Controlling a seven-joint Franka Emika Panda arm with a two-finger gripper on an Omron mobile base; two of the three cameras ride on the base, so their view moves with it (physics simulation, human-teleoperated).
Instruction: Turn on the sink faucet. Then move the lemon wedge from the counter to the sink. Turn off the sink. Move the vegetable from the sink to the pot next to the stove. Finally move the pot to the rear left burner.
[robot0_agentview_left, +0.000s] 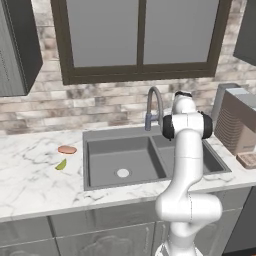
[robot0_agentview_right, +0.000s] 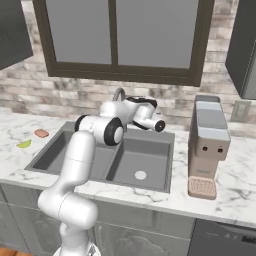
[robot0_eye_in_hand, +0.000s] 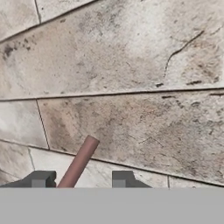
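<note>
Gripper (robot0_eye_in_hand: 78, 180) part open, gripping nothing, a thin reddish-brown lever (robot0_eye_in_hand: 80, 161) between its tips. Faucet (robot0_agentview_left: 154, 106) stands at the sink's (robot0_agentview_left: 100, 136) rear edge. Lever judged rigid, light; push near its tip.

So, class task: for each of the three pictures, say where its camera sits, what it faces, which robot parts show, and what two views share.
Left base view: behind the arm's left, facing the sink; arm at lower right.
Right base view: behind its right, same sink; arm at lower left.
Hand view: on the hand, facing wall tiles; fingertips at bottom, brown rod between.
Both base views share sink, faucet, lemon wedge.
</note>
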